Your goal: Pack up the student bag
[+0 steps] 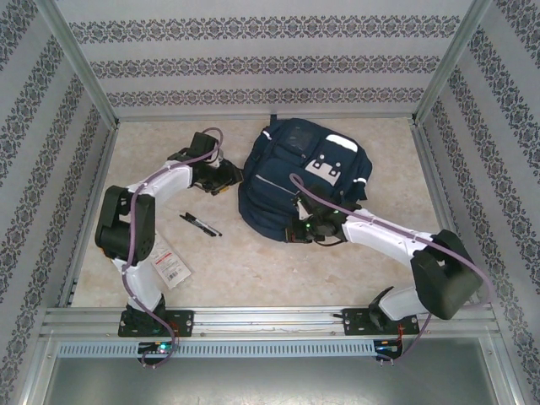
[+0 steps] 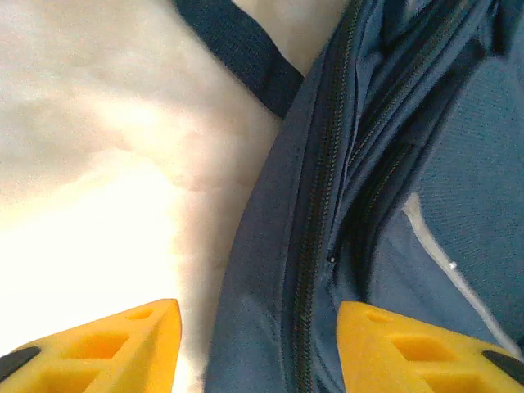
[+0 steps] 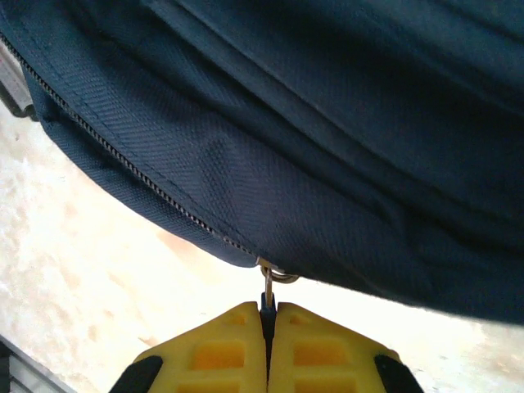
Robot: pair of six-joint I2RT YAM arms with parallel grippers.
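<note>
Lying front-up toward the back of the table [image 1: 253,278], the student bag [image 1: 278,202] shows its white patches to the overhead camera. At its near edge the right gripper [image 3: 268,315] is clamped shut on the metal zipper pull [image 3: 267,286]. At the bag's left side the left gripper [image 2: 258,327] stands with jaws parted, a zipped seam between them, nothing gripped. A black marker [image 1: 200,224] and a flat packet [image 1: 173,268] lie on the table near the left arm.
</note>
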